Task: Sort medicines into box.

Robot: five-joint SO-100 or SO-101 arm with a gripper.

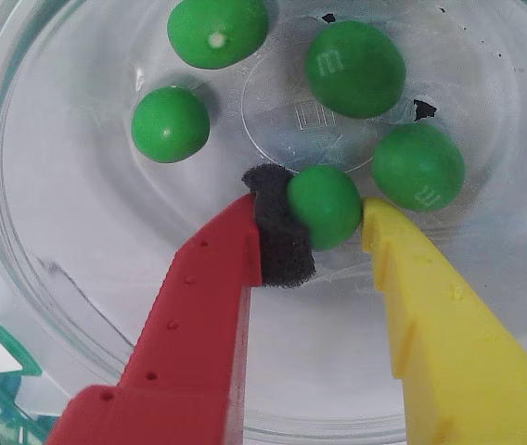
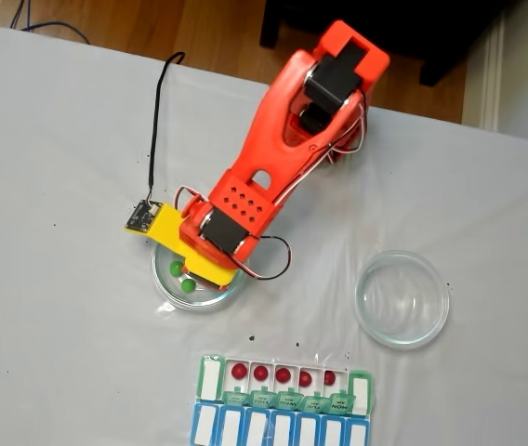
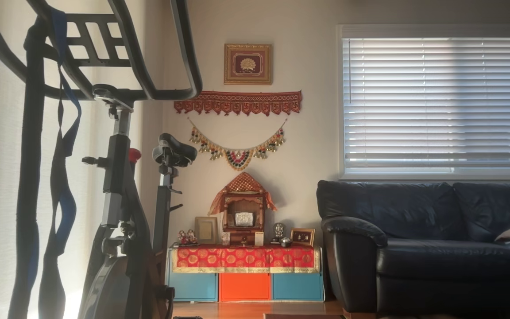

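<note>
Green and glossy, five pills lie in a round clear dish [image 1: 50, 306] in the wrist view: one at the top [image 1: 217, 31], one upper right with a pale printed letter [image 1: 354, 68], one at the left [image 1: 170, 123], one at the right [image 1: 417, 166], and a fifth near the middle [image 1: 325, 205]. That fifth pill sits between the two fingers of the tool [image 1: 314, 218]; the black foam pad [image 1: 280, 232] on the red finger [image 1: 199, 324] touches its left side, while the yellow finger [image 1: 449, 334] stands just beside its right side, so the tool is closed most of the way around the pill, though I cannot tell whether the yellow side presses it. In the fixed view the dish [image 2: 166, 288] rests on the white desk [image 2: 50, 167] under the orange arm [image 2: 283, 139], with two green pills showing beside the yellow part. Below it lies the pill box [image 2: 362, 381], its green row open, with five dark red pills [image 2: 239, 371] one to a compartment, and the blue row [image 2: 283, 429] touching it along the lower edge. A second clear dish [image 2: 366, 307] stands to the right, well apart from the first.
</note>
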